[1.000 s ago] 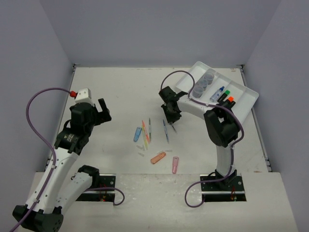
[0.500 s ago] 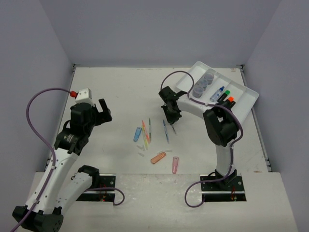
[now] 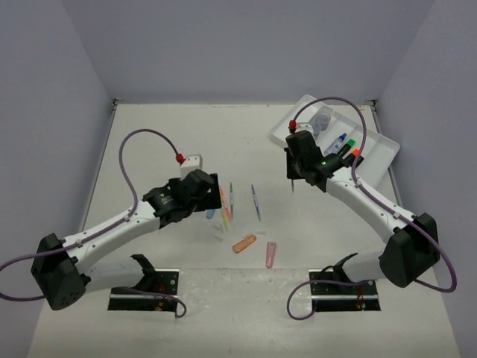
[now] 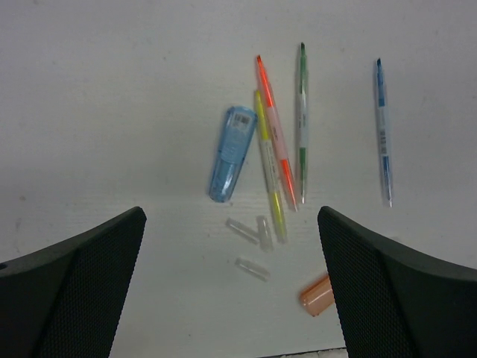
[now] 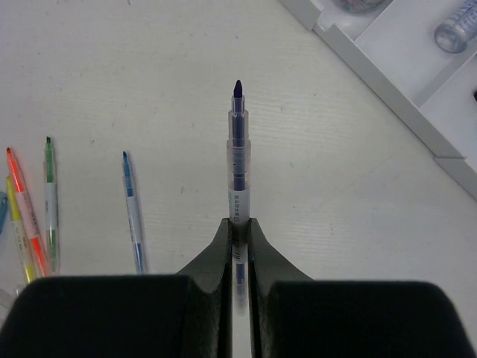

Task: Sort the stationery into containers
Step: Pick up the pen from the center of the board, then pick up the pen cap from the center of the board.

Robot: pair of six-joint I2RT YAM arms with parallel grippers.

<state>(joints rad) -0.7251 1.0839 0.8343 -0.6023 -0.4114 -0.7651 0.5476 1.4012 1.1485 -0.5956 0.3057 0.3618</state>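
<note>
One dark-blue pen (image 5: pixel 238 149) was pinched tight in the right gripper (image 5: pixel 238 224), tip pointed at 12 o'clock, the white tray (image 5: pixel 373 80) lying at 2 o'clock. The left gripper (image 4: pixel 231 220) was spread wide, nothing held, above loose pens (image 4: pixel 302 112) and a blue capsule (image 4: pixel 231 153).

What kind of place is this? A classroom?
Probably a robot lab's test booth: a left arm and right arm bolted to a white table, plain walls closing it in, pens laid out near a tray.

Dark-blue pen (image 5: pixel 238 153) clamped in right gripper (image 5: pixel 238 224), four thin pens (image 4: pixel 301 112) lying loose, white tray (image 3: pixel 378 149) holding pots (image 3: pixel 323 119)
</note>
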